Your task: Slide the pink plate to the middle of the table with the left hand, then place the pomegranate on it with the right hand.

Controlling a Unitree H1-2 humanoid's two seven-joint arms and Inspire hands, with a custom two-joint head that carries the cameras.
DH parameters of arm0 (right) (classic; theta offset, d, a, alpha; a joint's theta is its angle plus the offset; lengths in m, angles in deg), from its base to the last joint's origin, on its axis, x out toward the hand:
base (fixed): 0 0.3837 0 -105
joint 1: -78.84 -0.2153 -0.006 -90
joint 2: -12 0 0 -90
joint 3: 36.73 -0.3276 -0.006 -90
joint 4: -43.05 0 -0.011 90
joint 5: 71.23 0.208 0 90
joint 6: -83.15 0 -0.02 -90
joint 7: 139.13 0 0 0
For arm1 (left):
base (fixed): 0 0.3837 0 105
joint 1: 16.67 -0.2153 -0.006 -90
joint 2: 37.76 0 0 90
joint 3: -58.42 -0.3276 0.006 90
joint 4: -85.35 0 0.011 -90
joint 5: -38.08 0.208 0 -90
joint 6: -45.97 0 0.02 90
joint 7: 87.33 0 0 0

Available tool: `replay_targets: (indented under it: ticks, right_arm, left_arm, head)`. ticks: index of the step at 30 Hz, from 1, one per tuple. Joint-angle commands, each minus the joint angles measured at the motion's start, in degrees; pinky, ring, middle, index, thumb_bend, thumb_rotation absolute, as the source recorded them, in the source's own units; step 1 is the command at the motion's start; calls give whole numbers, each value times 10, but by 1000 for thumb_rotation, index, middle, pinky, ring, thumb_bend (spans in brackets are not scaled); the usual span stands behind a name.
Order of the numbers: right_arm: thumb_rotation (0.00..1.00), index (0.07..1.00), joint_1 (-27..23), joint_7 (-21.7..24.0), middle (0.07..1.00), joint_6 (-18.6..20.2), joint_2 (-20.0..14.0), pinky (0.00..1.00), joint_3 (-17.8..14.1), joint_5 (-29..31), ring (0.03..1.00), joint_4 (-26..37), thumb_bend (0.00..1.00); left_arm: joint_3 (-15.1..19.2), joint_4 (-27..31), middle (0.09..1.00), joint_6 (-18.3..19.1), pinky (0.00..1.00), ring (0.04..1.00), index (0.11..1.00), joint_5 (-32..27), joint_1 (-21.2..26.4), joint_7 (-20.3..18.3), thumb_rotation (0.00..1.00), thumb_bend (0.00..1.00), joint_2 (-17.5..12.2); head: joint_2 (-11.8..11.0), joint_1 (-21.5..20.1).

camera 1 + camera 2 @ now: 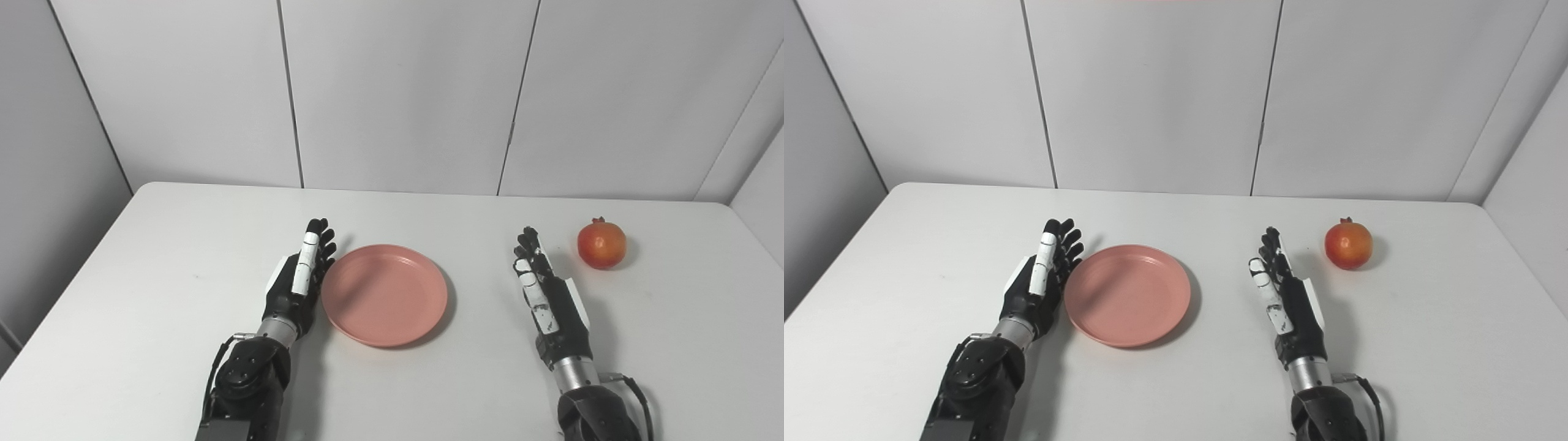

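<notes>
An empty pink plate point(384, 294) lies flat near the middle of the white table point(153, 257). My left hand point(300, 275) stands on its edge right against the plate's left rim, fingers straight and apart, holding nothing. A red pomegranate point(601, 244) sits upright at the back right of the table. My right hand point(545, 294) rests open on its edge, to the left of and slightly nearer than the fruit, a short gap away from it and apart from the plate.
Grey panel walls point(404, 92) close in the table at the back and on both sides. A cable point(637, 392) loops off the right wrist.
</notes>
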Motion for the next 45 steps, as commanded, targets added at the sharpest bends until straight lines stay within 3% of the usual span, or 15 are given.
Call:
replay_targets:
  ticks: [1,12,16,21,29,34,45]
  right_arm:
    - [851,1000,-17,2,1000,-3,-2,996,-1,4,1000,21,741]
    - [842,1000,-12,2,1000,4,-1,985,-3,10,991,30,720]
    - [845,1000,-11,5,1000,5,-5,998,-2,11,997,31,722]
    - [836,1000,-10,6,1000,3,-6,993,-3,14,996,30,724]
    - [835,1000,-10,6,1000,7,-5,996,-3,16,998,34,724]
    - [832,1000,-10,6,1000,8,-5,996,-4,17,996,35,732]
    - [834,1000,-12,5,1000,12,-3,1000,-2,17,997,36,742]
  left_arm:
    - [-4,17,1000,-18,1000,1000,1000,12,12,10,1000,727,6]
    - [-32,-7,1000,-86,1000,1000,1000,55,-1,27,1000,683,25]
    - [-43,-24,1000,-118,992,1000,1000,86,-4,48,1000,691,33]
    - [-63,-29,1000,-131,978,1000,1000,144,-12,84,1000,716,41]
    - [-58,-57,1000,-191,1000,1000,1000,119,-8,80,1000,630,59]
    - [-63,-81,1000,-230,1000,1000,1000,125,-6,80,1000,634,59]
    - [-66,-86,1000,-239,1000,1000,1000,118,-8,68,1000,657,57]
  head:
    - [0,2]
    - [5,6]
    - [6,8]
    - [6,9]
    - [7,9]
    - [9,6]
    - [8,-11]
